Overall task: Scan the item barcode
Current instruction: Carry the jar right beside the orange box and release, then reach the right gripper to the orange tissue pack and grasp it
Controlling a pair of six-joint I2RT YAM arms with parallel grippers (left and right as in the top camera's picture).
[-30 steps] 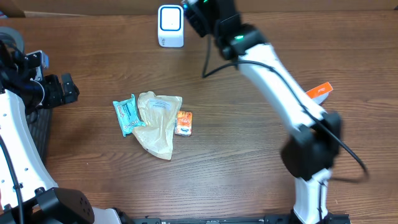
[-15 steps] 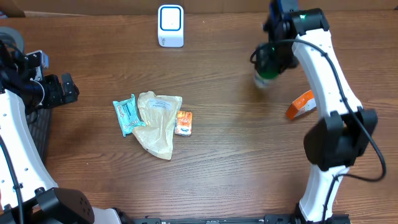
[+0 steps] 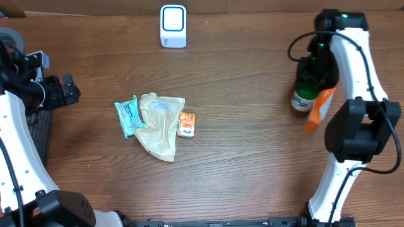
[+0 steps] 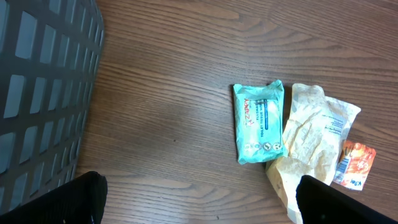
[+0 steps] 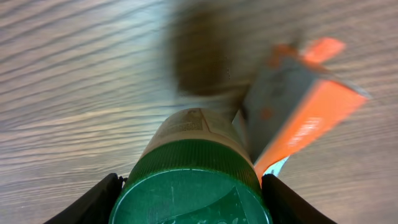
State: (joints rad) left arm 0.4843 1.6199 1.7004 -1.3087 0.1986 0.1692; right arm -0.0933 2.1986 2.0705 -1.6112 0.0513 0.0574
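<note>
Overhead, counter (image 3: 240, 157): brown wood grain.
Overhead, scanner (image 3: 173, 26): white, at the 12 o'clock edge, well apart from the bottle.
Overhead, bottle (image 3: 302, 99): green with a pale label, at the 3 o'clock side of the counter, under the right arm's end.
Overhead, right claw (image 3: 310, 77): clamped on the bottle's upper end. Whether the bottle's base touches the counter cannot be told.
Overhead, box (image 3: 319, 107): orange, tilted, just beside the bottle at its 4 o'clock.
Overhead, wipes (image 3: 128, 116): teal pack, left of centre.
Overhead, bag (image 3: 161, 123): beige and crumpled, touching the wipes at their 3 o'clock.
Overhead, sachet (image 3: 187, 125): orange, at the bag's 3 o'clock edge.
Overhead, left claw (image 3: 63, 90): at the 9 o'clock edge, well apart from the pile.
Left wrist, fingers (image 4: 84, 196): spread wide at the 7 and 5 o'clock corners, with nothing between them.
Left wrist, basket (image 4: 43, 93): dark grid wall, filling the 9 to 11 o'clock side.
Left wrist, pile: wipes, bag and sachet in a row toward 3 o'clock.
Right wrist, bottle: the green cap fills 6 o'clock, with a dark finger pressed to each side.
Right wrist, box: blurred, at 2 o'clock, its lower corner against the bottle's shoulder.
</note>
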